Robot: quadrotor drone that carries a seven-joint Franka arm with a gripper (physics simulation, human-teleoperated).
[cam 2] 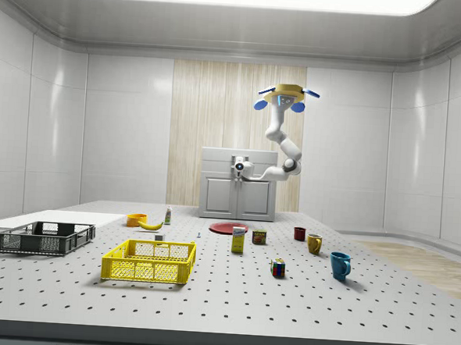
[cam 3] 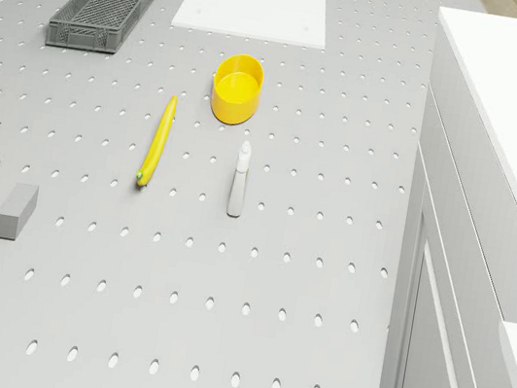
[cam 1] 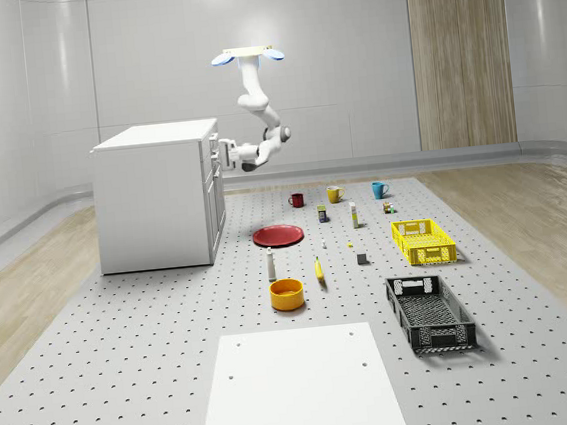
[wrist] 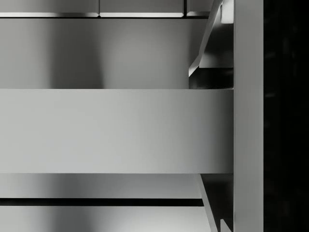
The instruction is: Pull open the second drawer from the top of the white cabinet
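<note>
The white cabinet (cam 1: 152, 200) stands on the perforated floor at the whole-scene view's left, its drawer front facing that view's right. The drone (cam 1: 244, 54) hovers above and in front of that face, higher than the cabinet top. Its arm bends down and back to the cabinet. The gripper (cam 1: 226, 159) sits against the upper part of the drawer front. From the side, the gripper (cam 2: 239, 167) is level with the upper drawers of the cabinet (cam 2: 239, 192), under the drone (cam 2: 283, 93). The wrist view has a broad grey handle bar (wrist: 116, 130) very close across it.
On the floor in front of the cabinet lie a red plate (cam 1: 278, 235), a white bottle (cam 1: 270, 264), a banana (cam 1: 319, 271) and an orange bowl (cam 1: 286, 294). Further right are mugs, a yellow crate (cam 1: 424, 241) and a black crate (cam 1: 430, 311). A white slab (cam 1: 301, 392) lies nearest.
</note>
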